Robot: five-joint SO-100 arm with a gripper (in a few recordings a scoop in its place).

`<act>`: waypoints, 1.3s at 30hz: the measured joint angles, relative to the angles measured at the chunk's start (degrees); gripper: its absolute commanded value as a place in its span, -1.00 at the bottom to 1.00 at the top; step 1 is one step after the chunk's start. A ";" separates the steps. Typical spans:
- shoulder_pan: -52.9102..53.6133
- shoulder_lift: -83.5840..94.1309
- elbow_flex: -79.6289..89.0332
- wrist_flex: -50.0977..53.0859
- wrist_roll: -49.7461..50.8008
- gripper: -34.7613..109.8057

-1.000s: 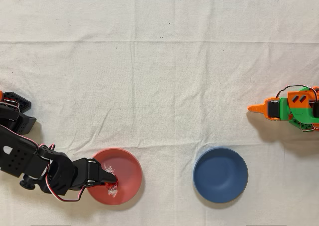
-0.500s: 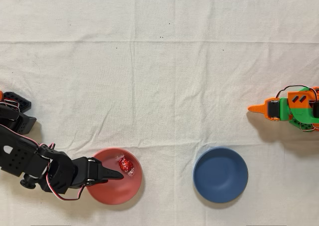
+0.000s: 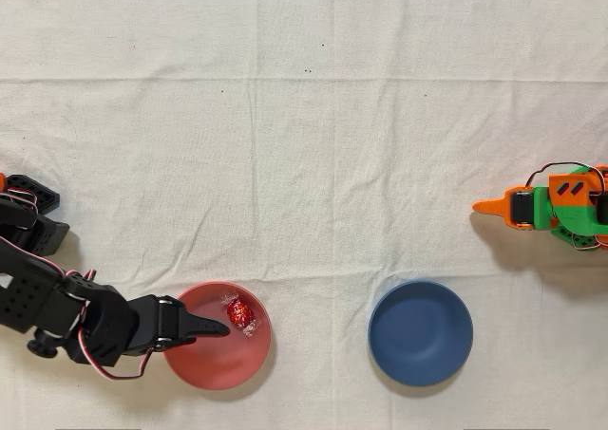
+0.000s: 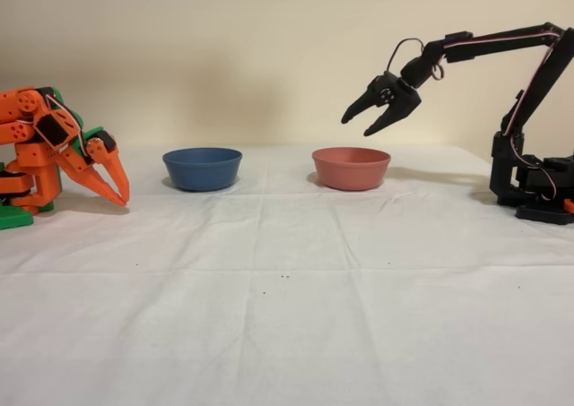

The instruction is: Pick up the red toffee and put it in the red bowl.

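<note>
Hovering gripper (image 4: 357,126), parted, above red bowl (image 4: 351,168)

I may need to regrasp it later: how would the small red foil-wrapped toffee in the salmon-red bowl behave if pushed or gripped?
The small round toffee in shiny red foil would probably roll when nudged, being round. Its foil looks shiny, so it may slip. The shallow salmon-red plastic bowl should keep it contained.

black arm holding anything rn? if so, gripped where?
Nothing. The pincer hangs open above the red bowl, and the toffee lies loose inside the bowl.
</note>
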 measured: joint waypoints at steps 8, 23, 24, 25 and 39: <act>-6.42 16.35 1.32 9.84 5.54 -0.21; -24.35 32.43 16.52 9.76 21.45 -0.41; -25.31 33.40 17.58 9.76 22.06 -0.43; -25.93 34.19 18.63 9.49 22.76 -0.46; -33.49 52.82 34.45 8.35 33.40 -0.51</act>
